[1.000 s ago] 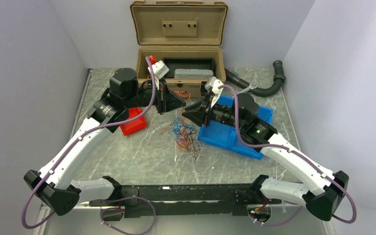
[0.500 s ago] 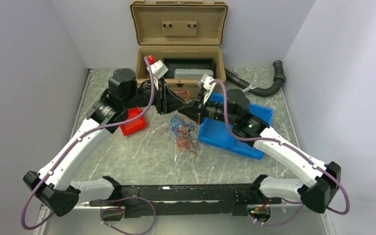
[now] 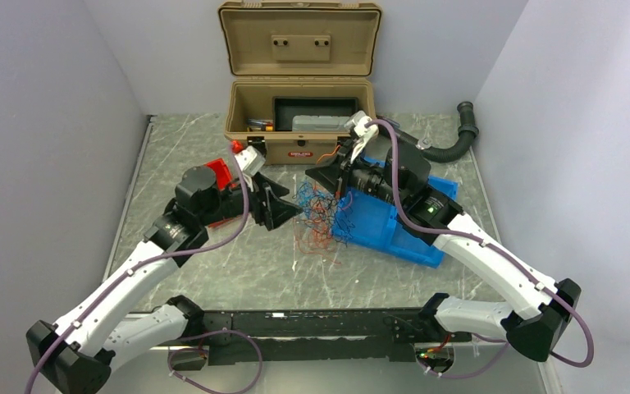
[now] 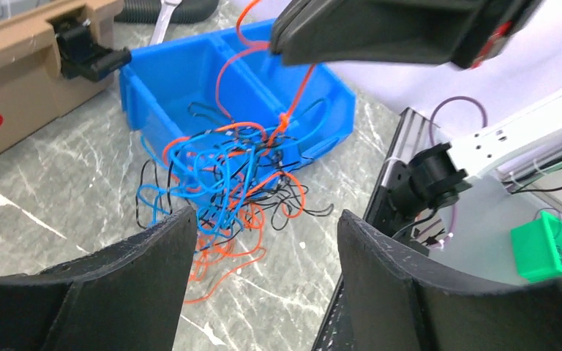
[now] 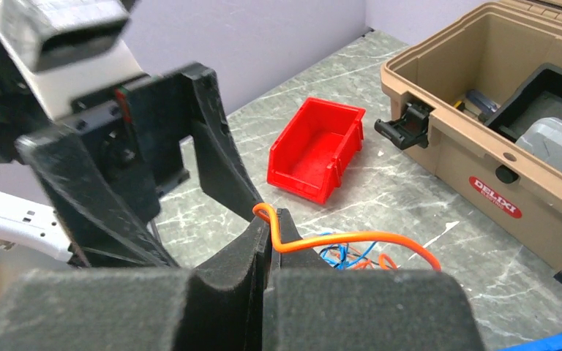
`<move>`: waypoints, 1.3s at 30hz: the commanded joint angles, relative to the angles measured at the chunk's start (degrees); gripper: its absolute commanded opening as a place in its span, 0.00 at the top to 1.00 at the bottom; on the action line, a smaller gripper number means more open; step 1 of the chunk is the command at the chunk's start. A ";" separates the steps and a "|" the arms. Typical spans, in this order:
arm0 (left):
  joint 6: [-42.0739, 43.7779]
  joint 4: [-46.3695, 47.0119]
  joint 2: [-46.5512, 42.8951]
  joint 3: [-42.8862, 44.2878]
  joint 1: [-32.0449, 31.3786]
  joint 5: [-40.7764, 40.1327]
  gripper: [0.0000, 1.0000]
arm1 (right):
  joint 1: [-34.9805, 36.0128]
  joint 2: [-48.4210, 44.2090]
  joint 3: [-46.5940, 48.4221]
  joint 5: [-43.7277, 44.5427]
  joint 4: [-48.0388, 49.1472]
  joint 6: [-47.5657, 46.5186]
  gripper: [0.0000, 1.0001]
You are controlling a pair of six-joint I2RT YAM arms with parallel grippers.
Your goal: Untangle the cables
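While one orange strand [image 5: 336,238] rises out of it, the cables [image 3: 321,215] hang as a small knot of blue, orange and black wires near the middle of the table [image 3: 238,263], with their lowest loops lying on the marbled top and their right side against the left end of the blue bin [image 3: 394,234]. The strand runs up to the right gripper [image 5: 269,219], whose fingers are pressed together on it, the wire kinking out between the pads. From the left wrist view the knot [image 4: 227,175] shows in the gap between the two fingers of the left gripper [image 4: 263,227], which stand wide apart and hold nothing. That gripper sits just to the left of the tangle, and whether it touches any wire cannot be told. The right gripper [image 3: 328,176] is above the tangle, over the blue bin's left end. Behind the left arm lies a red bin [image 5: 315,150], partly hidden in the top view. At the back of the table stands an open tan case [image 3: 299,49], lid up, with a black corrugated hose [image 3: 451,148] to its right.
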 commanded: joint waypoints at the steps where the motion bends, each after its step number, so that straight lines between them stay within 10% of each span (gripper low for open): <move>1: 0.42 10.18 0.21 -3.96 0.08 -4.04 0.27 | -0.07 -0.04 3.16 -0.90 0.77 2.11 1.00; 15: -11.82 8.48 12.17 0.54 5.34 -2.80 0.26 | -0.09 -0.42 3.47 -3.04 0.71 2.93 1.00; 26: -27.30 27.73 16.40 -3.88 5.44 11.57 0.32 | -0.06 0.79 3.16 -2.57 0.55 2.61 1.00; 39: -29.39 14.45 18.26 -0.67 1.77 6.77 0.42 | -0.06 1.04 3.12 -2.47 0.50 2.36 1.00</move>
